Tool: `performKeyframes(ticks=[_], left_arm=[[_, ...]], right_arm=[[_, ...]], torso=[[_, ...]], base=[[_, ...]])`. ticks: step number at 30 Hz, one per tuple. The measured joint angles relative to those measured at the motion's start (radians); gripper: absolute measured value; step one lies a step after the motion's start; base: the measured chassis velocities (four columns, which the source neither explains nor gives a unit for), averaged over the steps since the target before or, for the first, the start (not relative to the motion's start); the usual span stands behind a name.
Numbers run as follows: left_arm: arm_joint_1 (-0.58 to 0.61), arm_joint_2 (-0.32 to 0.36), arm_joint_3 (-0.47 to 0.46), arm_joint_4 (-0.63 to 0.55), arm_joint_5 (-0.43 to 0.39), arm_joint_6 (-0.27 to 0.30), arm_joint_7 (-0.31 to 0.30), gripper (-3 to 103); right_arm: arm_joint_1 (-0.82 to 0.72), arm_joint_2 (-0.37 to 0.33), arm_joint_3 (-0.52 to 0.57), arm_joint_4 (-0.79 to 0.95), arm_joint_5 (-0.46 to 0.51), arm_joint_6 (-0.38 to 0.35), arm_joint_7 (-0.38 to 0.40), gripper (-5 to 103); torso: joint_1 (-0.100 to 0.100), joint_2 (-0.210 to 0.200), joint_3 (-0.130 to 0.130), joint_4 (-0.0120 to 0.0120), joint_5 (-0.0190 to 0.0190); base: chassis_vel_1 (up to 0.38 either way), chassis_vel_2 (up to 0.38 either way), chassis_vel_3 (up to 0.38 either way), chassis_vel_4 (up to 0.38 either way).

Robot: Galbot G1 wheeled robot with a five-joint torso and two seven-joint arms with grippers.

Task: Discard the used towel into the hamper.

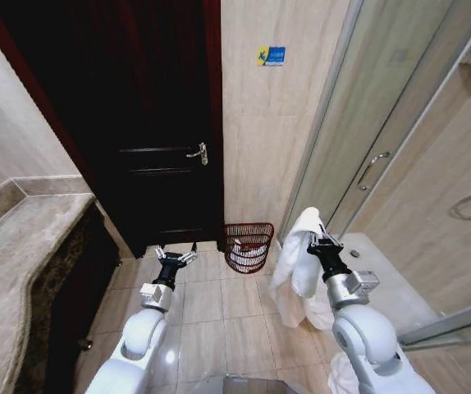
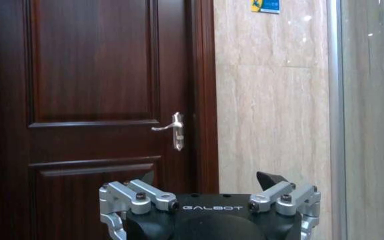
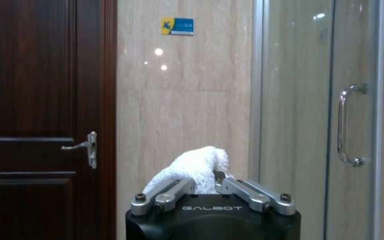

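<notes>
The right arm reaches forward and slightly up from the near right, its white forearm leading to a black wrist, and the right gripper [image 1: 316, 240] is closed on the top of a white towel [image 1: 298, 264]. In the right wrist view the fingers [image 3: 173, 192] are drawn in tight around a bunched fold of towel [image 3: 190, 169] that rises between them. The rest of the cloth hangs down on the left side of the arm, its lower end close to the tiled floor [image 1: 211, 316]; whether it touches the floor I cannot tell. The left arm extends forward from the near left at a lower height, with the left gripper [image 1: 175, 257] above the floor in front of the dark door [image 1: 145, 107]. Its fingers [image 2: 138, 191] are spread wide and hold nothing. The hamper [image 1: 248, 246] stands on the floor at the far side, against the beige wall [image 1: 268, 123] just right of the door, between the two grippers and nearer the right one; the towel hangs just to its right. Glass shower doors [image 1: 383, 139] with a metal handle [image 1: 372, 170] rise on the right. A stone counter [image 1: 14, 254] runs along the near left.
</notes>
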Motion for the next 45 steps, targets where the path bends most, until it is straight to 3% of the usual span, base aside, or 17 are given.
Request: performKeyframes(ticks=[8, 13, 21, 25, 28, 29, 35, 38, 45], left_arm=[[0.006, -0.007, -0.001, 0.008, -0.002, -0.005, 0.000, 100], [0.012, -0.023, -0.009, 0.016, 0.006, -0.013, 0.000, 100], [0.043, -0.096, -0.034, 0.041, 0.065, -0.028, -0.017, 100], [0.058, -0.101, -0.037, 0.043, 0.076, -0.033, -0.018, 100], [0.065, -0.102, -0.042, 0.040, 0.084, -0.032, -0.021, 100], [0.065, -0.102, -0.042, 0.040, 0.084, -0.032, -0.021, 100], [0.065, -0.079, -0.055, 0.033, 0.048, -0.016, -0.040, 100], [0.066, -0.070, -0.067, 0.030, 0.040, -0.017, -0.044, 100], [0.064, -0.082, -0.074, 0.016, 0.035, -0.019, -0.047, 100]], right_arm=[[0.009, 0.016, 0.003, -0.006, -0.003, 0.015, -0.006, 5], [0.094, -0.004, -0.005, -0.018, 0.038, 0.008, -0.001, 5], [0.426, -0.195, -0.031, -0.046, 0.294, -0.017, 0.013, 5], [0.511, -0.239, -0.027, -0.046, 0.360, -0.036, 0.023, 5], [0.697, -0.292, -0.043, -0.073, 0.457, -0.086, 0.054, 5], [0.697, -0.292, -0.043, -0.073, 0.457, -0.086, 0.054, 5], [1.028, -0.325, -0.156, -0.236, 0.549, -0.112, 0.074, 5], [1.222, -0.313, -0.231, -0.355, 0.568, -0.115, 0.060, 5], [1.467, -0.283, -0.362, -0.590, 0.577, -0.115, 0.023, 5]], torso=[[0.000, 0.000, 0.000, 0.0000, 0.0000], [-0.001, 0.000, 0.000, -0.0001, 0.0002], [0.000, 0.000, 0.000, 0.0001, 0.0003], [0.000, 0.000, 0.000, 0.0000, 0.0003], [0.000, 0.000, 0.000, 0.0000, 0.0002], [0.000, 0.000, 0.000, 0.0000, 0.0002], [0.000, 0.000, 0.000, 0.0000, 0.0007], [0.000, 0.000, 0.000, 0.0001, -0.0008], [0.000, 0.000, 0.000, 0.0002, 0.0003]], base=[[-0.023, 0.020, 0.017, -0.022], [0.000, 0.000, 0.000, 0.000], [0.000, 0.000, 0.000, 0.000], [0.000, 0.000, 0.000, 0.000], [0.000, 0.000, 0.000, 0.000], [0.000, 0.000, 0.000, 0.000], [0.000, 0.000, 0.000, 0.000], [0.000, 0.000, 0.000, 0.000], [0.000, 0.000, 0.000, 0.000]])
